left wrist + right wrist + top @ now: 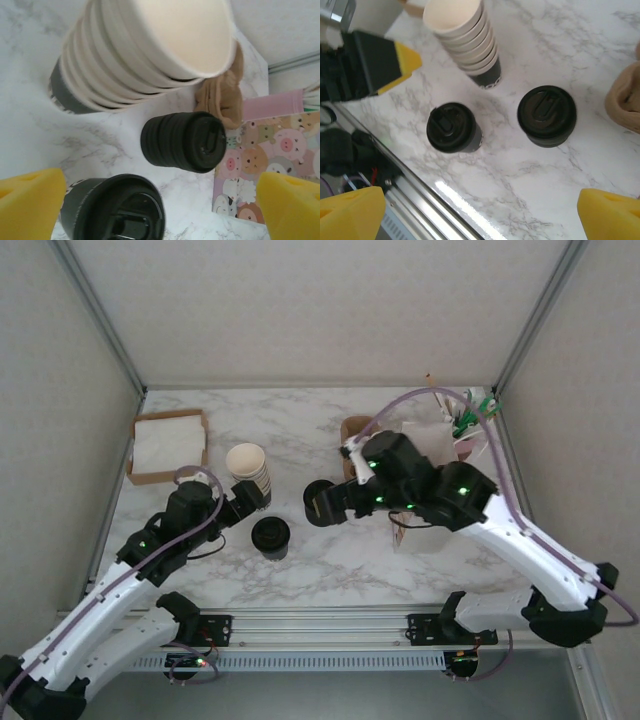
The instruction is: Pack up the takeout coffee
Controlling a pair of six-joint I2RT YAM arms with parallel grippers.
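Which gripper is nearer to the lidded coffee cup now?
Left. The left gripper hovers open close by the lidded cup, next to the cup stack; the right gripper, also open, is farther away, by the lid stack.

Marble table [340, 575]: lidded cup [270, 535], cup stack [248, 468], lids [320, 502]

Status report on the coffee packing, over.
Left gripper open, empty, near the takeout coffee. Right gripper open, empty. Coffee upright on the table, lidded, untouched. Cup stack and lid stack stand close by.
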